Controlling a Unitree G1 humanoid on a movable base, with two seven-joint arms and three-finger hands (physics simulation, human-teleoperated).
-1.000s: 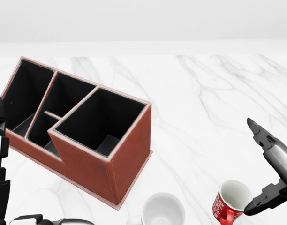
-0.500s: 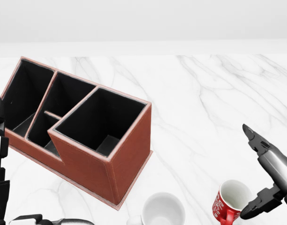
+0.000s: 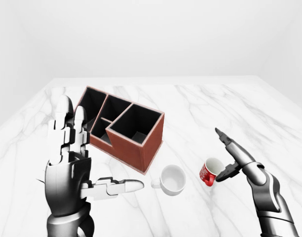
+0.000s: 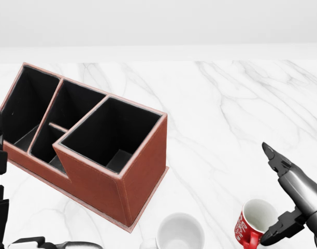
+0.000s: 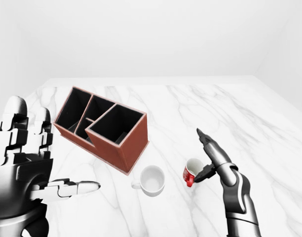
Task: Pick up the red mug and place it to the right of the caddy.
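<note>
On the counter (image 3: 200, 103), right of the caddy (image 3: 122, 129) and a white mug (image 3: 172, 179), the red mug (image 3: 209, 171) is sitting upright while the right hand (image 3: 229, 160), fingers spread, is flanking it, apparently for a grasp; the left hand (image 3: 74, 163) is hanging open, idle.

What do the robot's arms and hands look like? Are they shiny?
Yes. The left robot hand is shiny black with chunky, segmented fingers. The right robot hand has slim dark pointed fingers, and its arm is glossy grey with black joints. No cables or markings show.
</note>
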